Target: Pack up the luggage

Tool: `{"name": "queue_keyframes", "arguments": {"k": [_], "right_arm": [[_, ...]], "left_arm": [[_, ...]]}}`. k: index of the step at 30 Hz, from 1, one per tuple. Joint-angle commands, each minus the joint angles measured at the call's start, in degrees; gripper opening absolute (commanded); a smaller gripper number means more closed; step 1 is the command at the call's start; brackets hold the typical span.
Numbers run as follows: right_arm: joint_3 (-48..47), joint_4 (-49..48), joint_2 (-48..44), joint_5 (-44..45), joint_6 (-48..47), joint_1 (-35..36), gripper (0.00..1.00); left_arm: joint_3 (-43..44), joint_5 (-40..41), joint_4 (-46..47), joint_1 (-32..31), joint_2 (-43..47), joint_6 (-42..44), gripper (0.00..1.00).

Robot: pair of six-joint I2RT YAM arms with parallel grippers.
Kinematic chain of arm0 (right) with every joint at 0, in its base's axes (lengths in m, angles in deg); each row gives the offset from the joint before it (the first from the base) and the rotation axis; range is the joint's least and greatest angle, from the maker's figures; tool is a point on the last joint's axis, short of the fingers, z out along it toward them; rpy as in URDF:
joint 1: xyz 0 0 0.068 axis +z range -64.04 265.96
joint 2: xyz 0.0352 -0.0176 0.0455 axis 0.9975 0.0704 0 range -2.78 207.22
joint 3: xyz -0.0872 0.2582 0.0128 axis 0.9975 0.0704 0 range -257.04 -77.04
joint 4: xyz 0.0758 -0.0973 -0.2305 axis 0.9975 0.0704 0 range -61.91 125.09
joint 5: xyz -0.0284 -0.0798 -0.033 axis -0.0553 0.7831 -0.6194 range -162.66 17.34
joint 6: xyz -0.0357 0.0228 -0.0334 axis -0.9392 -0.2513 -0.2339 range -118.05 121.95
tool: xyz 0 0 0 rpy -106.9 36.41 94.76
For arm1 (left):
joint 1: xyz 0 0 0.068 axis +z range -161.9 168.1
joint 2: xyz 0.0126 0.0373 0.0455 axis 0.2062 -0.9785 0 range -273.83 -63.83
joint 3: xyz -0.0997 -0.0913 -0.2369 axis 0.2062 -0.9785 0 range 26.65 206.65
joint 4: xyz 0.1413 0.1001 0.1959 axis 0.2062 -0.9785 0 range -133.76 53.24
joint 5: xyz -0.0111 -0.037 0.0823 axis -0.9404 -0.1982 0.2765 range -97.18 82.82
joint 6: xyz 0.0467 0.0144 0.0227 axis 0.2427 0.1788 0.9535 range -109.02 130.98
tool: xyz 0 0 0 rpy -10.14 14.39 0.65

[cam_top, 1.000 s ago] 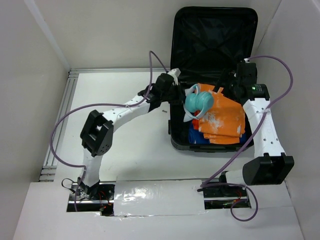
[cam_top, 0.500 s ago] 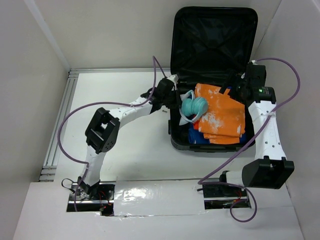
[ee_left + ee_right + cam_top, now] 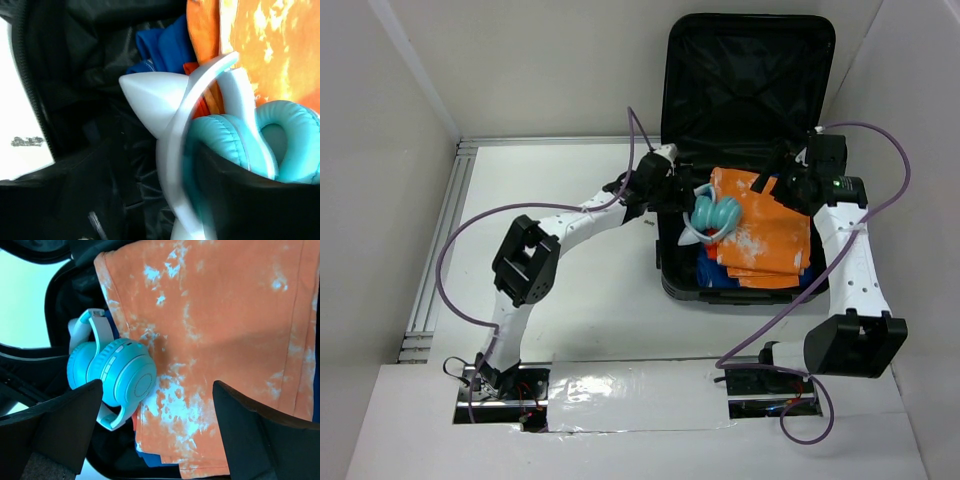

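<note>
While releasing the teal headphones [image 3: 714, 215], left end effector [image 3: 686, 202] hangs over open luggage [image 3: 750, 60].
Right end effector [image 3: 775, 185] spread wide, empty, above orange tie-dye shirt [image 3: 770, 228].

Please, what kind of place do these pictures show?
Probably a robot test cell in a laboratory, not a home: plain white walls enclose a white table, and the left arm and right arm are bolted at its edge.
</note>
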Motion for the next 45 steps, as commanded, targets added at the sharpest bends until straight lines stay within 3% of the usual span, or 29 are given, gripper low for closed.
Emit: {"name": "queue_keyframes", "arguments": {"k": [1, 14, 21, 30, 32, 33, 34, 35, 38, 39, 40, 43, 45], "right_arm": [[0.9, -3.1, -1.3, -2.0, 0.1, -0.2, 0.97], [9.6, -5.3, -5.4, -1.0, 2.9, 2.9, 0.92], [11.5, -7.4, -5.3, 1.3, 4.1, 7.0, 0.87], [4.9, -9.6, -3.1, 1.6, 2.3, 8.1, 0.76], [3.1, -10.2, -2.5, 2.3, 1.7, 8.1, 0.69], [2.1, -10.2, -1.9, 2.3, 1.2, 8.1, 0.60], [1.6, -10.7, -1.9, 2.3, 1.2, 8.1, 0.35], [1.0, -10.7, -1.3, 3.4, 1.2, 8.1, 0.00], [-0.8, -11.5, -0.7, 5.3, 0.0, 8.1, 0.00], [-1.6, -11.5, 0.1, 7.3, -0.7, 8.1, 0.04], [-3.3, -12.0, 1.0, 8.1, -0.7, 7.5, 0.18], [-8.2, -12.6, 4.0, 7.5, -2.4, 6.0, 0.77], [-10.8, -12.6, 6.7, 4.6, -3.1, 4.5, 0.81]], "left_arm": [[4.2, 1.9, 0.9, -0.3, 5.7, 0.3, 0.99], [5.5, 13.5, -6.6, -0.3, 16.0, 1.7, 1.00], [-6.5, 17.1, -6.9, -0.3, 23.3, 2.3, 1.00], [-19.0, 18.3, -9.4, -0.3, 31.6, 4.0, 1.00], [-21.4, 18.3, -9.4, -0.3, 34.9, 6.4, 1.00], [-22.1, 17.7, -8.8, -0.3, 37.0, 7.5, 1.00], [-22.7, 17.7, -8.8, -0.3, 38.0, 9.7, 1.00], [-22.7, 17.2, -8.8, -0.3, 39.0, 10.8, 1.00], [-24.8, 14.9, -6.3, 0.8, 42.4, 16.6, 1.00], [-24.9, 12.5, -4.0, 0.8, 43.0, 18.2, 1.00], [-24.9, 11.2, -3.2, 1.3, 43.0, 19.8, 1.00], [-21.7, 8.8, -2.0, 1.3, 43.0, 24.9, 1.00], [-19.2, 8.1, -1.4, 1.3, 41.7, 26.9, 1.00]]}}
